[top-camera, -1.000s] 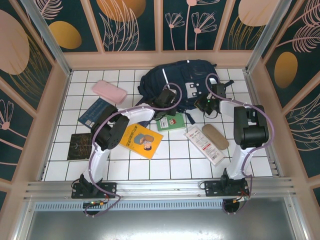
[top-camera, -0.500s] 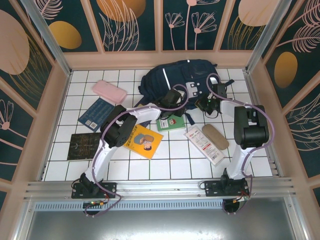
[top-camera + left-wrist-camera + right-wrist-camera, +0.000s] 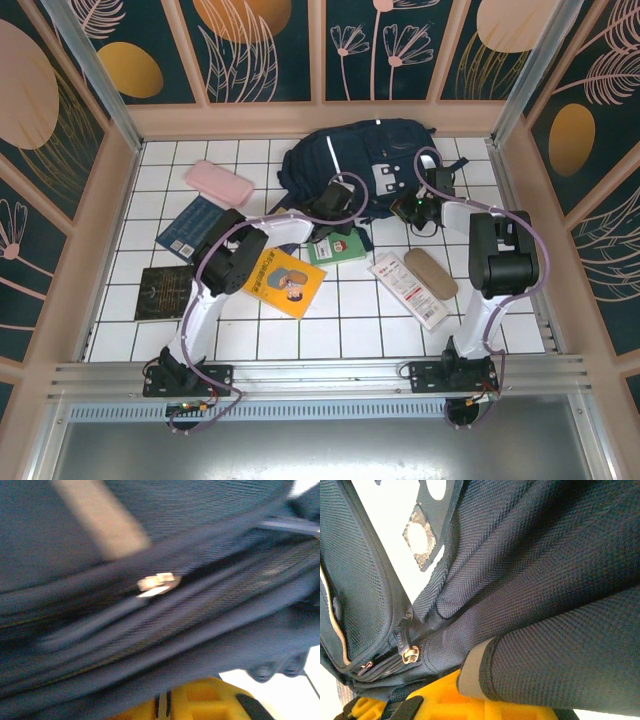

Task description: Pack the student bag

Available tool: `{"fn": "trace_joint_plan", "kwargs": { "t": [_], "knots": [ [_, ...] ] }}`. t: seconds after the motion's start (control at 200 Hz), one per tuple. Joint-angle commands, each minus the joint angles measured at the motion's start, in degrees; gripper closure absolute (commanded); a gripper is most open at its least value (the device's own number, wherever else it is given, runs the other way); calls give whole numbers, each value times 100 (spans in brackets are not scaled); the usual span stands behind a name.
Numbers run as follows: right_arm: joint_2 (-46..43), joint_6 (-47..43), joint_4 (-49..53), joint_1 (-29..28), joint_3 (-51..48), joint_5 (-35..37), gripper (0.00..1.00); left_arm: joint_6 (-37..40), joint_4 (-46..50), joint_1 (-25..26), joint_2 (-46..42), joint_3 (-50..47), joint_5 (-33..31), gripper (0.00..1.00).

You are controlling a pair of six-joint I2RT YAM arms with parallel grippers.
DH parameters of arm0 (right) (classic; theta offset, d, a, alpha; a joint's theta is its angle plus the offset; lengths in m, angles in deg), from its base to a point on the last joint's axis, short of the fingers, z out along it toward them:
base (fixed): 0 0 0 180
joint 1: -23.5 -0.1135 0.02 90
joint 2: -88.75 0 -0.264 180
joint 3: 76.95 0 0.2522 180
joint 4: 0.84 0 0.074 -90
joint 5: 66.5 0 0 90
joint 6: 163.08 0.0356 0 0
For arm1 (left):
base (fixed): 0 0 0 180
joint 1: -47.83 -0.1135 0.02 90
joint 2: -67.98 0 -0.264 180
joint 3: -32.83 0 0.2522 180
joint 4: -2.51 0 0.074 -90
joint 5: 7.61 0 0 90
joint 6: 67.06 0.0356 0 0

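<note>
We see the left arm [image 3: 225, 262] rise from its base, fold at the elbow and reach right and away, so the left gripper [image 3: 335, 203] sits at the near edge of the student bag [image 3: 360, 158]. The right arm [image 3: 500, 260] stands upright, bends at the shoulder and reaches left, with the right gripper [image 3: 412, 207] against the bag's near right side.

The left wrist view is blurred: navy fabric lies close, with a pale stripe [image 3: 100, 517] and a metal zip pull [image 3: 156, 582] on a zip line. That gripper's jaws are slightly apart, but we cannot tell whether they hold anything. In the right wrist view the woven fabric presses right up to the camera, with a round zip pull [image 3: 410, 654] beside a mesh pocket (the fingertips are hidden, so we cannot tell whether this gripper holds anything either).

The one bag lies at the far centre of the white tiled table [image 3: 370, 330]. Nearer us we count four books: blue [image 3: 190, 225], dark [image 3: 160, 292], yellow [image 3: 285, 282] and green [image 3: 340, 245]. There are two cases, pink [image 3: 218, 183] and tan [image 3: 430, 272], and one white packet [image 3: 408, 290] just beside the tan case.
</note>
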Motion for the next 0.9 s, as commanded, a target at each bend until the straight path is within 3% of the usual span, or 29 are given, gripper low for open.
{"fn": "trace_joint_plan", "kwargs": {
  "t": [0.0,0.145,0.47,0.896],
  "knots": [
    [-336,-24,-79,127,-37,219,100,-67,782,-517,-9,-395,-1010,84],
    [-390,-55,-16,136,9,244,100,-38,902,-606,-245,-261,-935,85],
    [-401,3,-80,138,-16,164,100,-141,213,-367,-1171,-419,823,82],
    [-333,35,-51,129,24,43,100,422,560,258,44,704,1375,83]
  ]
}}
